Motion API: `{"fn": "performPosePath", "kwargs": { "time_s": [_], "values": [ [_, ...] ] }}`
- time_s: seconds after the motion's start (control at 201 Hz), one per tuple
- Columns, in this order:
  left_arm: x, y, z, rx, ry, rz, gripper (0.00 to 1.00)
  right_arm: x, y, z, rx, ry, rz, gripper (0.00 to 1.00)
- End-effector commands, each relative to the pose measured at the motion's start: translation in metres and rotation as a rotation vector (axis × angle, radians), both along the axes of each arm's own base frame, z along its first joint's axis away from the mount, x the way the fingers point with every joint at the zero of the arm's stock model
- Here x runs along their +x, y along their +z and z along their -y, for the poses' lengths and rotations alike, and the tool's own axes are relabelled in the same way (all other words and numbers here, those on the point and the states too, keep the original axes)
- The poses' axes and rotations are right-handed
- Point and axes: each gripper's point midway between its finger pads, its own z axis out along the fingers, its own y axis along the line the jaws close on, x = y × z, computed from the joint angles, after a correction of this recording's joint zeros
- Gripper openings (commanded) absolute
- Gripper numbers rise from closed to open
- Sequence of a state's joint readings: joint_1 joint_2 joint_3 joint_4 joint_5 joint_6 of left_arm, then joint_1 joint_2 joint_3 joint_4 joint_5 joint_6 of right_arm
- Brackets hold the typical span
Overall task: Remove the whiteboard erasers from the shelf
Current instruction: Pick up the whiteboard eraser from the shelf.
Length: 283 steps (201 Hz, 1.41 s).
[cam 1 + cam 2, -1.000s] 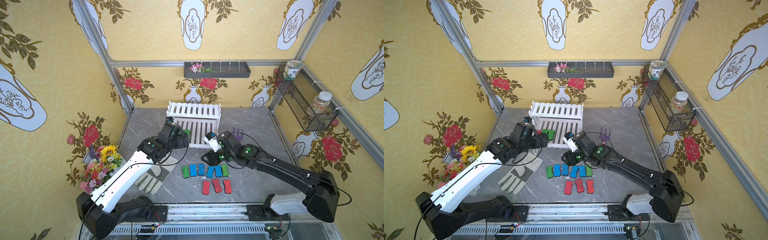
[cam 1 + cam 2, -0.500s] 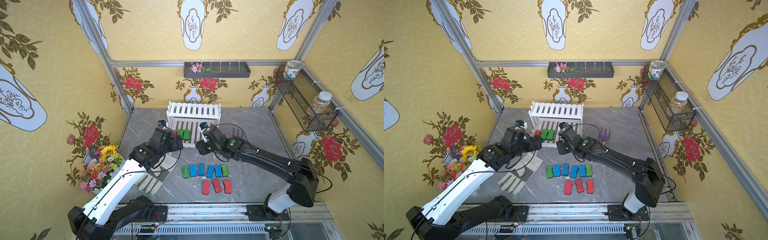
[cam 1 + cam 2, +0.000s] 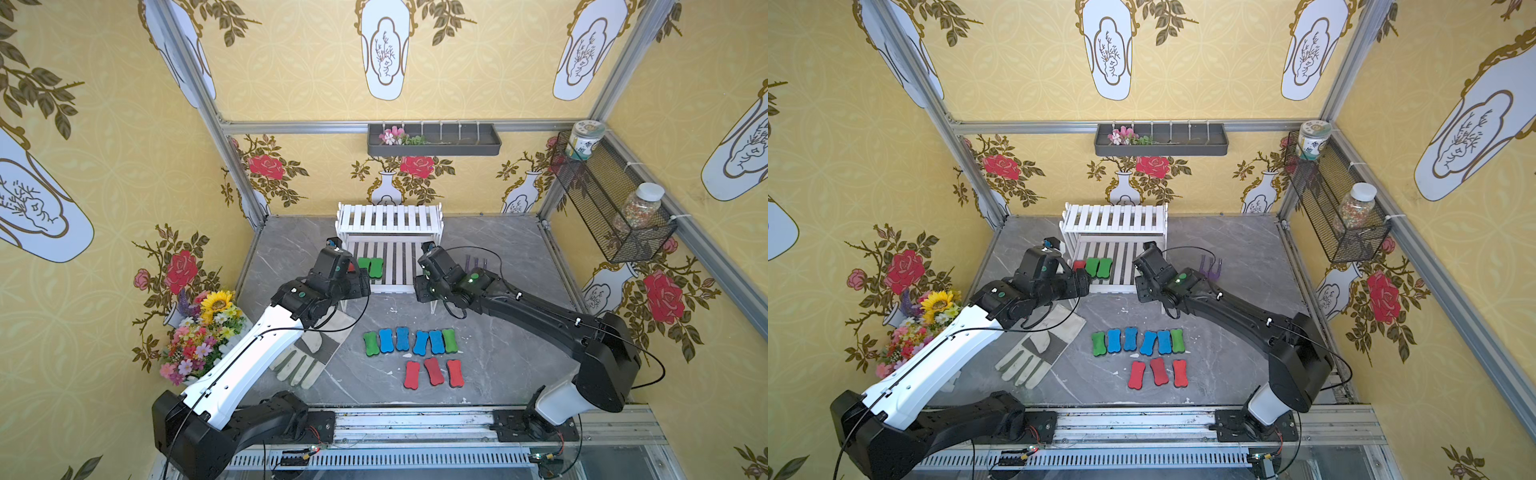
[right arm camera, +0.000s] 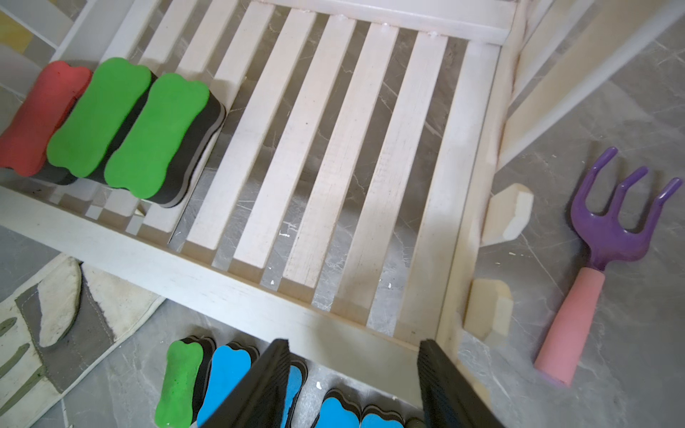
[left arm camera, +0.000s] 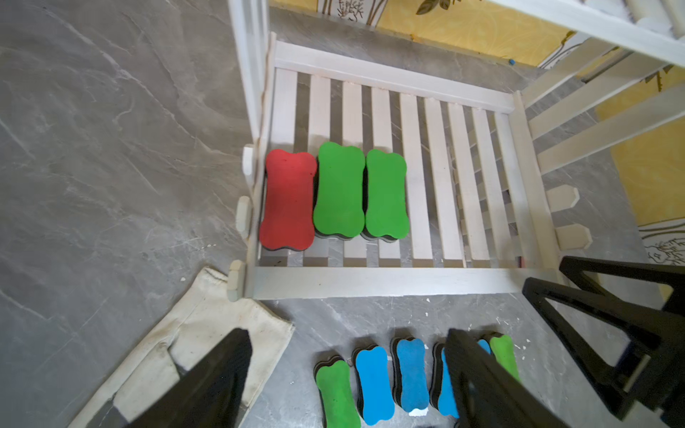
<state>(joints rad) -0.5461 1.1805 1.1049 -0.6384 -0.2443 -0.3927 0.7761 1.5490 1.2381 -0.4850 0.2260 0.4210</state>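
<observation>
The white shelf (image 3: 388,216) stands at the back of the table. On the left end of its lower tier (image 5: 415,178) lie a red whiteboard eraser (image 5: 288,200) and two green ones (image 5: 339,189) (image 5: 386,194), side by side. My left gripper (image 5: 348,370) hovers open and empty just in front of the shelf's front rail near them. My right gripper (image 4: 354,378) is also open and empty, over the front rail near the shelf's right corner. On the table lie a row of green and blue erasers (image 3: 409,340) and three red ones (image 3: 433,372).
A work glove (image 3: 309,353) lies under the left arm. Right of the shelf lies a purple garden fork (image 4: 608,237). A flower bouquet (image 3: 203,328) stands at the left wall. A dark wall tray (image 3: 432,139) and a mesh basket (image 3: 611,208) with jars hang higher up.
The left gripper has stayed almost in place at the shelf's left end and its jaws have narrowed slightly. The right gripper has moved toward the shelf; its arm has changed pose.
</observation>
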Motion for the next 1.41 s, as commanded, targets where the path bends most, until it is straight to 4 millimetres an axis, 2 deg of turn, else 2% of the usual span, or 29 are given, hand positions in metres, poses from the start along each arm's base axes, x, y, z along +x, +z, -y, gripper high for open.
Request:
{"fn": "performPosePath", "kwargs": {
  "time_s": [0.0,0.164,0.358,0.573,0.826,1.404],
  "values": [
    [0.01,0.011,0.02,-0.068,-0.045,0.02,0.84,0.002,0.02,-0.01,0.051,0.029,0.085,0.63],
    [0.02,0.017,0.043,0.018,-0.078,0.063,0.83,-0.008,0.034,-0.012,0.101,0.068,0.139,0.63],
    [0.04,-0.006,0.047,0.121,-0.074,0.02,0.84,-0.023,0.042,0.003,0.133,0.076,0.179,0.63],
    [0.054,-0.015,0.056,0.138,-0.083,0.025,0.82,-0.034,0.04,0.023,0.132,0.056,0.192,0.63],
    [0.067,-0.034,0.067,0.156,-0.098,0.004,0.77,-0.036,0.042,0.042,0.139,0.024,0.197,0.64],
    [0.082,-0.048,0.067,0.208,-0.066,0.003,0.7,-0.037,0.039,0.059,0.153,-0.002,0.19,0.63]
  ]
}}
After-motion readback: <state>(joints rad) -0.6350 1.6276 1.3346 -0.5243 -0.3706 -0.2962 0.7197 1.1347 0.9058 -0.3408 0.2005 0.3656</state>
